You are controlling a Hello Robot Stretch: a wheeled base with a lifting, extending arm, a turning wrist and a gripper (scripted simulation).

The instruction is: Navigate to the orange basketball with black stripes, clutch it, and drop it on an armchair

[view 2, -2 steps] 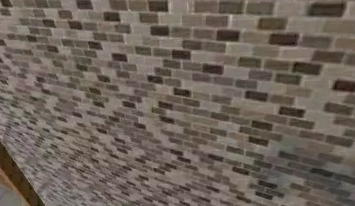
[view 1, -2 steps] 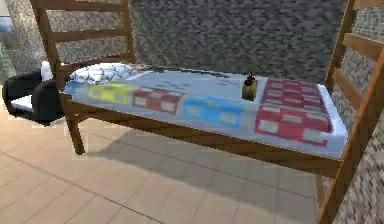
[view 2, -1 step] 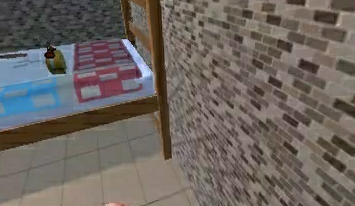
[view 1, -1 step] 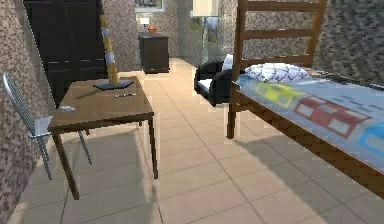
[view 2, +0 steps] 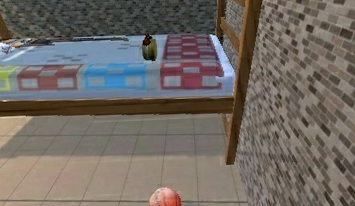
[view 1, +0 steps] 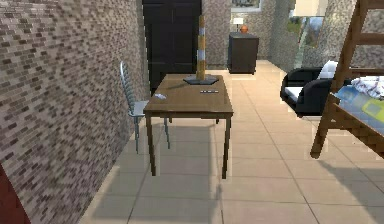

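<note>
An orange ball with dark stripes, the basketball (view 2: 164, 202), lies on the tiled floor at the bottom of the arm side view, a little left of the middle. It sits in front of a bunk bed and near a brick wall. A black armchair (view 1: 308, 92) with a white cushion stands at the forward view's right, beside the bed's wooden frame.
A wooden table (view 1: 190, 100) with a striped traffic post (view 1: 201, 55) and a metal chair (view 1: 133, 100) stands ahead, along a brick wall (view 1: 60, 90). The bunk bed (view 2: 104, 76) with a patchwork cover spans the arm side view; its wooden post (view 2: 240, 78) stands close to another brick wall (view 2: 316, 105). A dark cabinet (view 1: 243, 53) is far back.
</note>
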